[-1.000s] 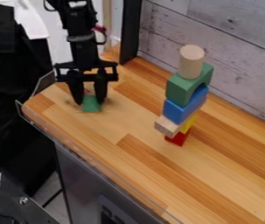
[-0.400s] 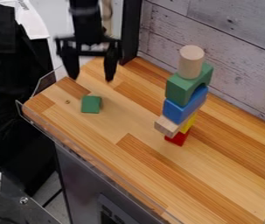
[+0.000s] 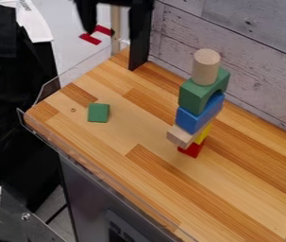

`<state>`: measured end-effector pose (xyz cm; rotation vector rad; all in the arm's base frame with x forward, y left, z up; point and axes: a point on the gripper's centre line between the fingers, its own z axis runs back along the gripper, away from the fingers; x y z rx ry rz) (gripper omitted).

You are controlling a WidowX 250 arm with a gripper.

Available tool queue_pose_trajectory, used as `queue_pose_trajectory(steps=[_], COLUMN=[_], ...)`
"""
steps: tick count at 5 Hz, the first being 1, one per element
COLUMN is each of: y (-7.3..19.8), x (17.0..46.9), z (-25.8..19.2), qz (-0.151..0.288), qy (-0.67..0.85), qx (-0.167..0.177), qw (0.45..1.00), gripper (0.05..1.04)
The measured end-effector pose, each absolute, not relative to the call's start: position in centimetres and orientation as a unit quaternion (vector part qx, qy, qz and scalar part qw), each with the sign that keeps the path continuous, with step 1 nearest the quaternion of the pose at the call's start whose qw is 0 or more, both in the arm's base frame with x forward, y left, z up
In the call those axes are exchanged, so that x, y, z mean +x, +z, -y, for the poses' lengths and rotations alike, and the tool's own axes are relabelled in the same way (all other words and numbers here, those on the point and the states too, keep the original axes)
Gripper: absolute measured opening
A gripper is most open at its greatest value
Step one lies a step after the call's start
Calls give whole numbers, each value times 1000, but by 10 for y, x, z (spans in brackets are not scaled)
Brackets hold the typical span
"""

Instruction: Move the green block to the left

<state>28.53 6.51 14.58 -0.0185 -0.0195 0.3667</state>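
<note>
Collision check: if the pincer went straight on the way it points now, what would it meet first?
Pincer points down, so likely the tabletop near its far corner; the green block looks off that line. Depth is unclear, so the clear guard could come first.

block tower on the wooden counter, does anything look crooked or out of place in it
The plain wood block looks askew, jutting out below the blue piece. The wide green arch and wooden cylinder stand high above a small red block, so the stack seems top-heavy.
</note>
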Motion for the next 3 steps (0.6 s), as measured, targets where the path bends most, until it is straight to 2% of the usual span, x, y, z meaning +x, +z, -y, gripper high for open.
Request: queue_pose_trajectory(steps=[1,3], y=[160,164], x=[290,291], z=[-47,-33], qz=[6,1], qy=[158,145], qx=[-10,-20], qw=[987,989], gripper=[999,999])
